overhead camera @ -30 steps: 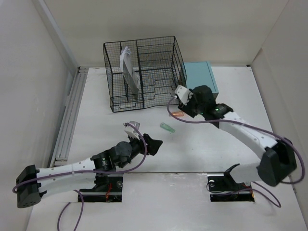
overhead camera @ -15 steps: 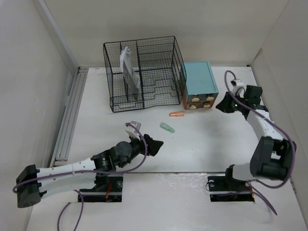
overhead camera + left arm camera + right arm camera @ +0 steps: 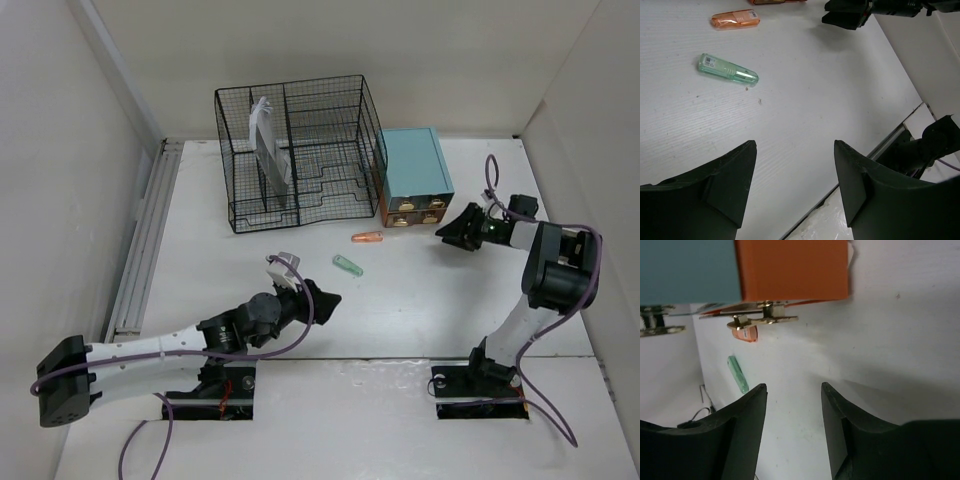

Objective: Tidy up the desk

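Note:
The desk (image 3: 450,300) is a white tabletop with white walls. On it lie a green translucent stick (image 3: 347,265) (image 3: 727,70) (image 3: 738,374) and, farther back, an orange stick (image 3: 368,238) (image 3: 735,20) (image 3: 746,333). My left gripper (image 3: 325,300) (image 3: 795,145) hovers near the stick's near-left side, open, with only bare desk between its fingers. My right gripper (image 3: 452,232) (image 3: 847,15) (image 3: 793,386) is low at the front right corner of the teal drawer box (image 3: 412,175) (image 3: 792,270), open and empty, pointing left toward the sticks.
A black wire-mesh rack (image 3: 295,150) with a white booklet (image 3: 268,145) upright in it stands at the back, left of the box. The box's brass drawer knobs (image 3: 765,320) face the near side. A metal rail (image 3: 140,250) runs along the left wall.
My right arm pulled back from the front of the drawer box, swung right and folded, its gripper now low beside the box. My left gripper crept slightly forward and its jaws narrowed a little.

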Robot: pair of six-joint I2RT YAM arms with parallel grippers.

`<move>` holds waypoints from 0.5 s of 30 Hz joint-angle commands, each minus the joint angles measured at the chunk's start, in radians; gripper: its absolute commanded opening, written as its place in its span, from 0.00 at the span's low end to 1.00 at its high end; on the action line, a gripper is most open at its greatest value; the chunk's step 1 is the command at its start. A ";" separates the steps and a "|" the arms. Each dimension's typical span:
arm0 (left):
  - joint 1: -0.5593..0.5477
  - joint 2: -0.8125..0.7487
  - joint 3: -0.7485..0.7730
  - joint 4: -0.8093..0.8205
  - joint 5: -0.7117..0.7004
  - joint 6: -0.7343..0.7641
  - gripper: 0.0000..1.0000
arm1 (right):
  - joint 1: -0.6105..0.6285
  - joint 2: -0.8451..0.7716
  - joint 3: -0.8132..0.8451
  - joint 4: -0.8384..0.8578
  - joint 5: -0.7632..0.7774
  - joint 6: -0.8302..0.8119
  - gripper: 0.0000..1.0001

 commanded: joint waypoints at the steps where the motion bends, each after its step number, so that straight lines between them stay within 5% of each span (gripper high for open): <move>1: 0.000 0.006 0.025 0.052 -0.013 0.003 0.61 | 0.003 0.031 0.024 0.211 -0.065 0.154 0.53; 10: 0.000 0.040 0.025 0.054 -0.033 -0.015 0.61 | 0.003 0.028 -0.109 0.701 -0.031 0.456 0.56; 15: 0.000 0.071 0.036 0.054 -0.033 -0.006 0.61 | 0.032 0.048 -0.109 0.728 -0.022 0.491 0.56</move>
